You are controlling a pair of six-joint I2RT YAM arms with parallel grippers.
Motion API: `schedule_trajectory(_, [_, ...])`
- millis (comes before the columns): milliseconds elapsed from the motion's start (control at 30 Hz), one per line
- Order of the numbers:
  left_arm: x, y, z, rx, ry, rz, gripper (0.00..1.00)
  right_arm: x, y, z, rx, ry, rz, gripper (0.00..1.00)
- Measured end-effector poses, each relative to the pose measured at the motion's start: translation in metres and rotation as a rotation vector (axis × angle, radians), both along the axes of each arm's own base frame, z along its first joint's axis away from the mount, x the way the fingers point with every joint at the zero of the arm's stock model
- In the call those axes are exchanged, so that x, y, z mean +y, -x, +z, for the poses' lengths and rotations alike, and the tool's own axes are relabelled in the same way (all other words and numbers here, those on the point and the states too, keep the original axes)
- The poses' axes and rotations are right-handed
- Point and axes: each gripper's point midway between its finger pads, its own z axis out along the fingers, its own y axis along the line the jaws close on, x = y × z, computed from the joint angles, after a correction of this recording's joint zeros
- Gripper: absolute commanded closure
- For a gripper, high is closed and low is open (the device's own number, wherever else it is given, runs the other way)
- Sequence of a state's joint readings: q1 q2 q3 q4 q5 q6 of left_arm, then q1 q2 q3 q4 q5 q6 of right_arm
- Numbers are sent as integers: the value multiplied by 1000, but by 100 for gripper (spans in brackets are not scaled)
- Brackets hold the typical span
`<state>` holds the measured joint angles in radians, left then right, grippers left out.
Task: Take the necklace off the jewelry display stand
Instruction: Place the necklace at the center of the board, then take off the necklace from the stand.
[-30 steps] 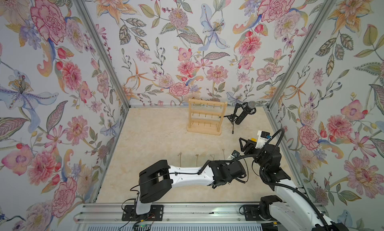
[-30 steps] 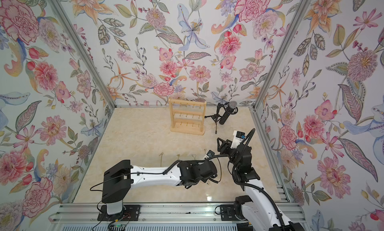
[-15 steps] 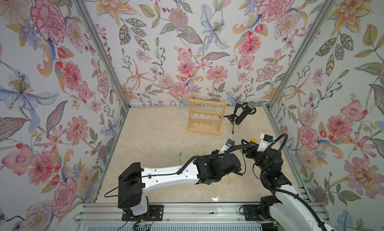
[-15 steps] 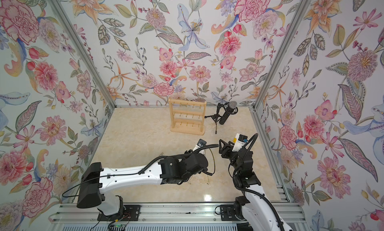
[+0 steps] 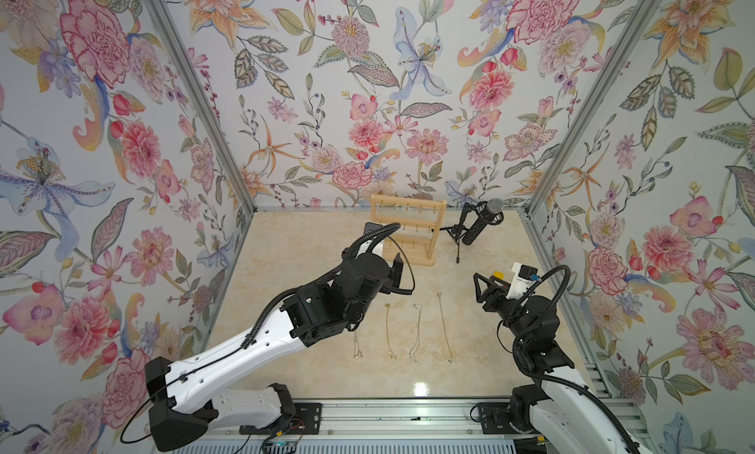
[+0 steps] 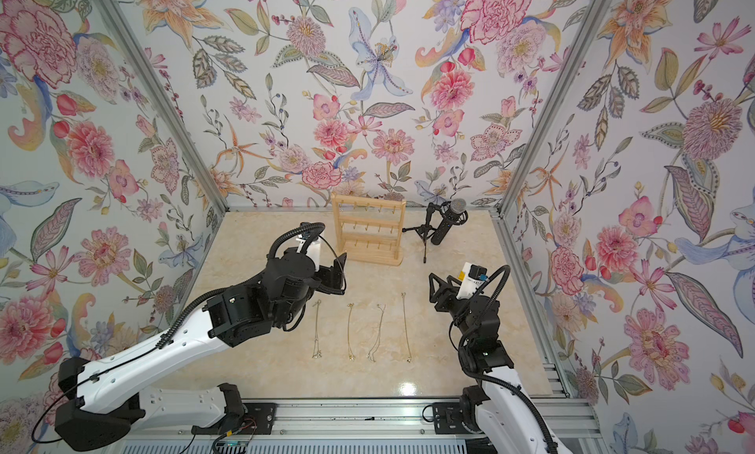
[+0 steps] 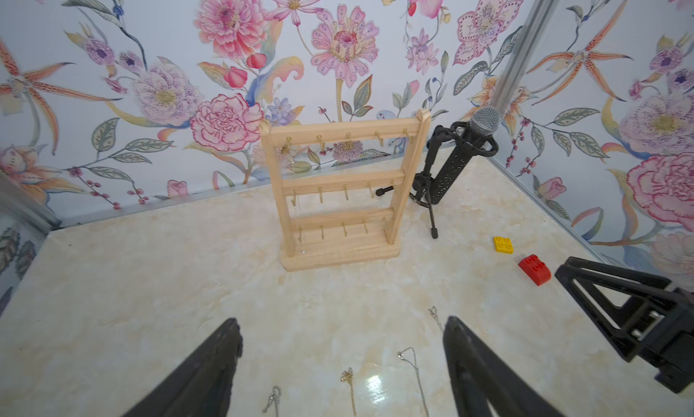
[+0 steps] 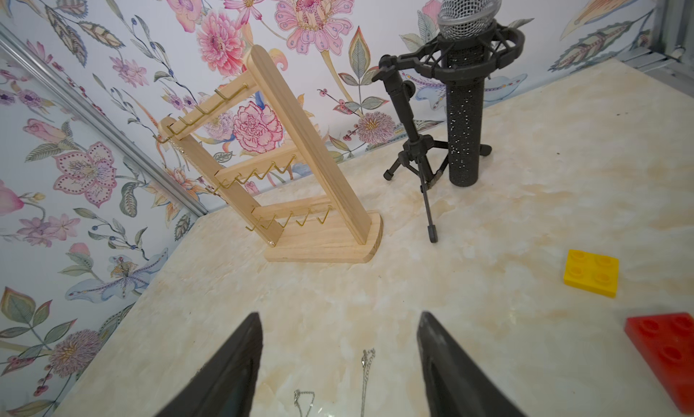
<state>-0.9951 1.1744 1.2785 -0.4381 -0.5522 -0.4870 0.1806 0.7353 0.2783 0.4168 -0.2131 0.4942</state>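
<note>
Centrally, at the back of the cream marbled table, the light wooden jewelry display stand stands upright, near the floral back wall. What may be a fine necklace hangs from the end peg of its top bar, on the side away from the black microphone; it is too thin to be sure. The microphone stands on its tripod just beside the stand.

Four thin chains lie side by side on the table, well in front of the stand. The left gripper hangs above the table between stand and chains. Its fingers are spread wide, holding and touching nothing. The right gripper, nearer the right wall, has its fingers parted somewhat less and is also empty. A yellow brick and a red brick lie near it.
</note>
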Motion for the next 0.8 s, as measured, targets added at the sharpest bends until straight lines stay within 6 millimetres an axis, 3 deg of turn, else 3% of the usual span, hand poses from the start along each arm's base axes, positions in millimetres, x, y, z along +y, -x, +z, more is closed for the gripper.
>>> schedule_trajectory(133, [45, -13, 3, 0, -8, 64, 1, 26, 0, 0, 18, -27, 151, 39])
schedule_trajectory(267, [74, -22, -12, 33, -38, 97, 1, 61, 1, 15, 11, -48, 309, 40])
schedule_trajectory(533, [111, -30, -76, 165, -110, 143, 1, 135, 1, 72, -68, -36, 517, 45])
schedule_trajectory(667, [118, -25, -100, 208, -145, 143, 1, 168, -14, 93, -81, -28, 539, 48])
schedule_trajectory(800, [124, -19, -119, 231, -159, 144, 1, 195, -38, 101, -67, -20, 522, 50])
